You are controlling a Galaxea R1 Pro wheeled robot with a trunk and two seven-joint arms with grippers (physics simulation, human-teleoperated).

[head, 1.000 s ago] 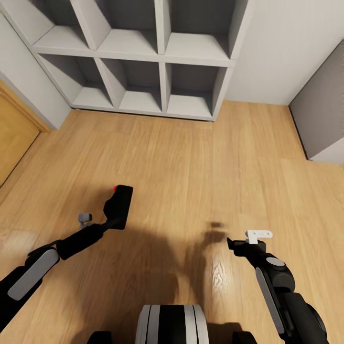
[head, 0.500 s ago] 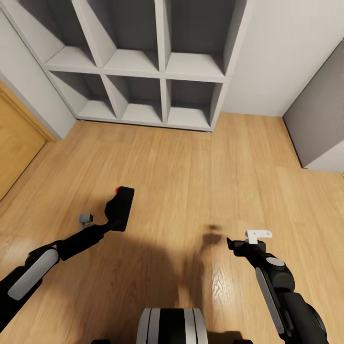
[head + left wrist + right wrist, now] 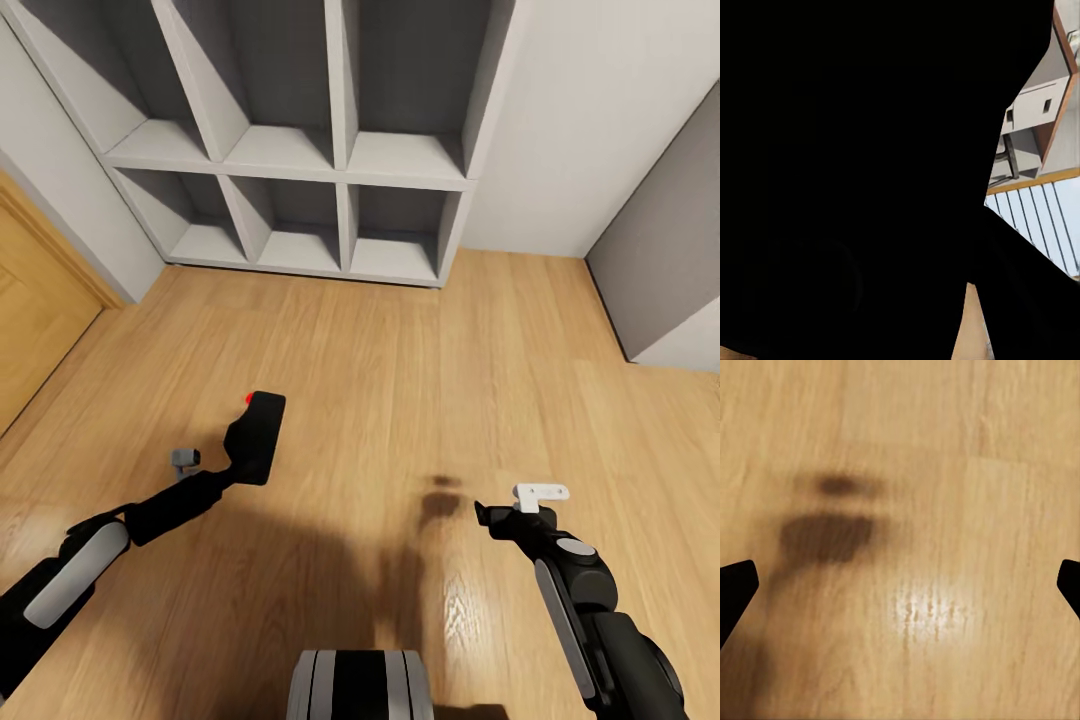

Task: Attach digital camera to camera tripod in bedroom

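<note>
**Robot carrying the camera across a wood floor, tripod not yet reached**

Seen from the head camera, the left gripper holds the digital camera out in front of the robot, well above the wood floor. The fingers are hidden behind the black body, but they appear pinched on it; its red button points away from the robot. In the left wrist view the camera body blocks nearly everything.

The right gripper hangs empty over the floor, and the right wrist view shows its fingers spread wide.

This looks like the carrying step: the camera is in hand, and the next move likely calls for driving or turning to find the tripod.

Ahead stands a grey cubby shelf against a white wall. A wooden door lies to the left and a grey cabinet to the right. The floor between them is open, giving room to turn.
</note>
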